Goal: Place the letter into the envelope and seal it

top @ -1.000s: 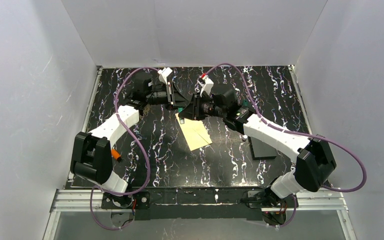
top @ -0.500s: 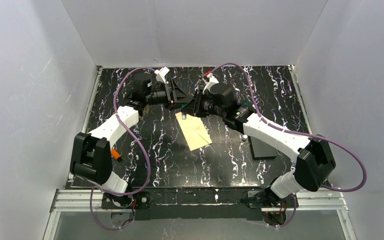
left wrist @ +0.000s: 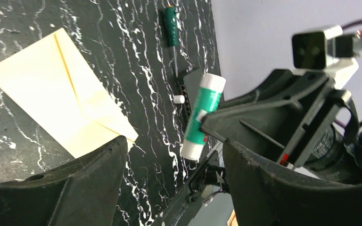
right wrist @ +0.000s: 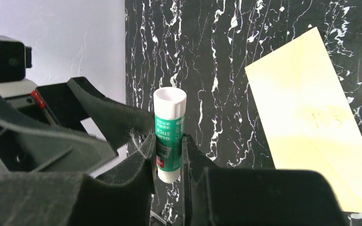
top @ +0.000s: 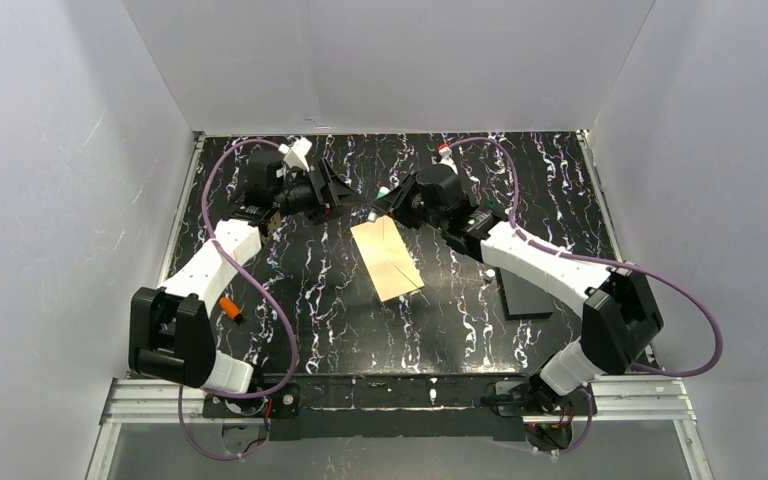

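Note:
The cream envelope [top: 387, 258] lies flat mid-table with its V-shaped flap line showing; it also appears in the left wrist view [left wrist: 52, 99] and the right wrist view [right wrist: 311, 117]. The letter is not in view. My right gripper [right wrist: 168, 146] is shut on a green-and-white glue stick [right wrist: 169, 134], held roughly level above the table just behind the envelope's far end. My left gripper [left wrist: 174, 141] stands open to the left of it, jaws wide with nothing between them. It faces the glue stick [left wrist: 202, 115] a short way off. Seen from above, both grippers [top: 345, 197] [top: 382, 205] hover near the back.
A green-handled screwdriver [left wrist: 171, 28] and a small white cap-like piece [left wrist: 179, 99] lie on the black marbled table beyond the glue stick. A black block [top: 525, 295] sits at the right, under the right arm. A small orange object [top: 230, 307] lies by the left arm. White walls enclose three sides.
My left gripper has opened and drawn back to the left, away from the glue stick. The right gripper keeps hold of the stick and has shifted toward the back, uncovering the envelope's far end.

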Controlling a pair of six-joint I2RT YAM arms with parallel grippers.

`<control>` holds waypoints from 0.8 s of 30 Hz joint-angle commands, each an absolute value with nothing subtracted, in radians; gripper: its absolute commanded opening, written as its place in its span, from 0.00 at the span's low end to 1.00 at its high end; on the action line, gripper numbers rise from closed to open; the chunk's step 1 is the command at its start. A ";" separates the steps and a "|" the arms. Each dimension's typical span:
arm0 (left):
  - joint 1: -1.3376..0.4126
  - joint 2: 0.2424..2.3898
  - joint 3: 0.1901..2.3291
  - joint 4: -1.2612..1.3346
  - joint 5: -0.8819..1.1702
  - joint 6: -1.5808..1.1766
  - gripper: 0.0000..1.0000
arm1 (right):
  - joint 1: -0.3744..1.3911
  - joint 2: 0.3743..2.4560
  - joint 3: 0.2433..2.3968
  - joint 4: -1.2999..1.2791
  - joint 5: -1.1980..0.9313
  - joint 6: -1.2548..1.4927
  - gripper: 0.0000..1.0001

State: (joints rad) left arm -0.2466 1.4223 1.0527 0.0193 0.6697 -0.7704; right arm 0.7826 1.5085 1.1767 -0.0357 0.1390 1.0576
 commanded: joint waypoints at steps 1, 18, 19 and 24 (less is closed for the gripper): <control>-0.266 1.437 1.044 0.038 0.822 -0.732 0.70 | 0.782 1.537 1.255 -0.009 0.154 1.160 0.14; -0.292 1.500 1.073 0.045 0.896 -0.735 0.49 | 0.771 1.543 1.251 0.031 0.044 1.178 0.15; -0.292 1.509 1.081 0.045 0.898 -0.739 0.48 | 0.770 1.546 1.252 0.031 0.028 1.177 0.14; -0.292 1.528 1.098 0.053 0.917 -0.755 0.39 | 0.764 1.558 1.257 0.025 -0.037 1.184 0.14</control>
